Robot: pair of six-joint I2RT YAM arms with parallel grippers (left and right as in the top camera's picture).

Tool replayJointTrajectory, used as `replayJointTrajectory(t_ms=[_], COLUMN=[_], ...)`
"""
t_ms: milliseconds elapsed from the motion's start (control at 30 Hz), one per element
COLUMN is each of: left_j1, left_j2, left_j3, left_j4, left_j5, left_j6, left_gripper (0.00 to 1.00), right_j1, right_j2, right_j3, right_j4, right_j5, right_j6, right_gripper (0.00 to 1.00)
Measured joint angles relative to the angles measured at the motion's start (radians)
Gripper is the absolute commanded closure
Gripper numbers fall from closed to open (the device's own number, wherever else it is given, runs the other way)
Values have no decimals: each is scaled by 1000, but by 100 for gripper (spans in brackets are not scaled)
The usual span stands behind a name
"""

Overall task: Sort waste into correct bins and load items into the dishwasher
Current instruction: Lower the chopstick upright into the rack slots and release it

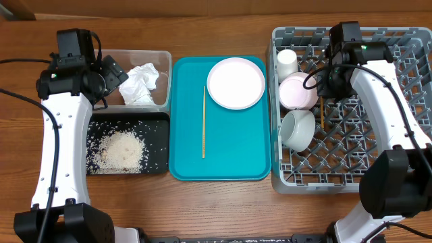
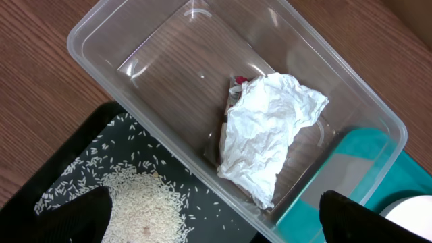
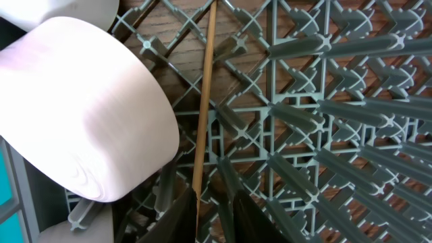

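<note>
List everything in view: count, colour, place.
tub: 1, clear, left rear
tissue: 1, white, in tub
wrapper: 1, red, in tub
black tray: 1, black, left front
rice: scattered heap, white, in black tray
teal tray: 1, teal, centre
plate: 1, pale, on teal tray
chopsticks: 2, wooden, one on teal tray, one in rack
rack: 1, grey, right
cup: 1, white, in rack
bowls: 2, pink and white, in rack
left gripper: open, over tub
right gripper: open, in rack

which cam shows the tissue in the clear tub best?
Left wrist: the tissue sits mid-frame, close, creases sharp, in the clear tub. Overhead shows it whole but small. Right wrist looks into the dish rack; no tissue there.
</note>
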Motion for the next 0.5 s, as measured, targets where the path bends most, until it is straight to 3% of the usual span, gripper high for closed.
replayJointTrajectory(t_ms=[233, 500], left_j1=[0, 0], left_j2=[0, 0], left_j3=[0, 0], left_j4=[0, 0], left_j5=[0, 0], left_j6=[0, 0], left_gripper=[0, 0], right_j1=[0, 0], right_j2=[0, 0], right_j3=[-2, -2], right_j4=[-120, -295], right_j5=[-2, -4], right_j6=[11, 123], right_gripper=[76, 76])
